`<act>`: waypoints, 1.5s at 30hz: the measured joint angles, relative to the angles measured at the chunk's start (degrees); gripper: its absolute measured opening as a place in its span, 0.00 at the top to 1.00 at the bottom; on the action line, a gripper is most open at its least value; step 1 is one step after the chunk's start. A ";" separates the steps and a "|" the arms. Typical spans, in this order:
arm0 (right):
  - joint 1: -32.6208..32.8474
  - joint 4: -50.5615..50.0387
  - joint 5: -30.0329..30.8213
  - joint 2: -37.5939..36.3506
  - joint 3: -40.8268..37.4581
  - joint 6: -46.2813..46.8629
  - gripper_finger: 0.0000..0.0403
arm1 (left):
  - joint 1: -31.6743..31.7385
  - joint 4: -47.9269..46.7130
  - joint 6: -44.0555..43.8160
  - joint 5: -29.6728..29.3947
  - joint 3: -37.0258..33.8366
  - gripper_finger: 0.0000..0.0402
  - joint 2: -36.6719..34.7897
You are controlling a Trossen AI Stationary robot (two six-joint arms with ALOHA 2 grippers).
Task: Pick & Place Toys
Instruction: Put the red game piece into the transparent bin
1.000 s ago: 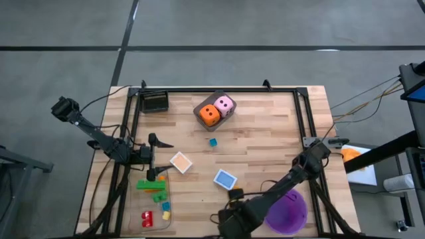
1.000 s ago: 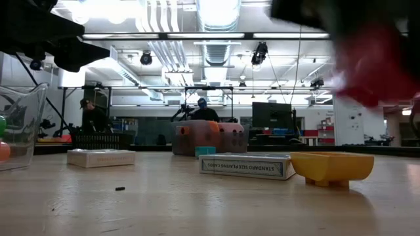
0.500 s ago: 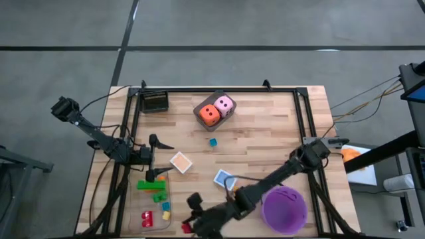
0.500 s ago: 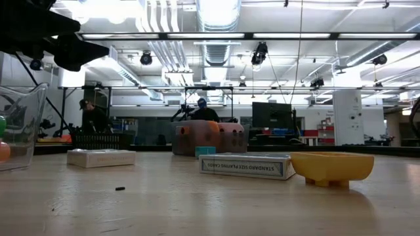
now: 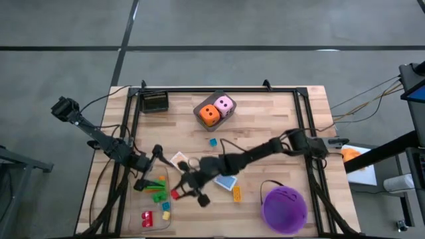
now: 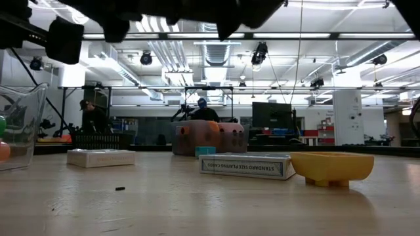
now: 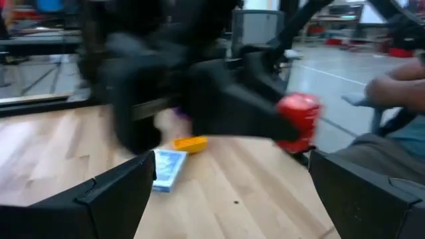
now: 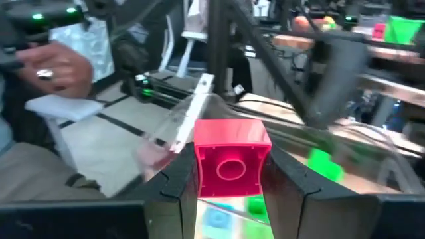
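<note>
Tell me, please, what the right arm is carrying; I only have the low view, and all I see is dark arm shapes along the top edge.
Observer: The right claw is shut on a red brick, seen plainly in the right wrist view.
Operator: Thank you. Where over the table is it?
Observer: From above, the right arm reaches across toward the left side, and the brick hangs just beside the clear tray that holds green, red, yellow and blue bricks.
Operator: And the left arm?
Observer: The left claw is open, holds nothing, and sits at the tray's far end, close to the right claw.
</note>
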 joint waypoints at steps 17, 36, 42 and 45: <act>-3.54 -1.42 23.05 -0.87 0.04 -0.34 0.70 | 0.03 1.22 -0.18 -9.10 0.00 0.01 0.02; -3.52 -1.31 26.35 -0.87 0.61 -1.37 0.70 | 0.03 1.50 0.02 -17.16 -0.04 0.26 0.02; -3.52 -1.53 27.27 -0.87 0.61 -1.28 0.71 | -0.02 1.28 0.63 -17.61 -0.06 0.54 0.02; -3.52 -1.55 27.40 -0.90 0.58 -1.35 0.73 | -0.02 1.25 1.05 -17.62 -0.07 0.56 0.02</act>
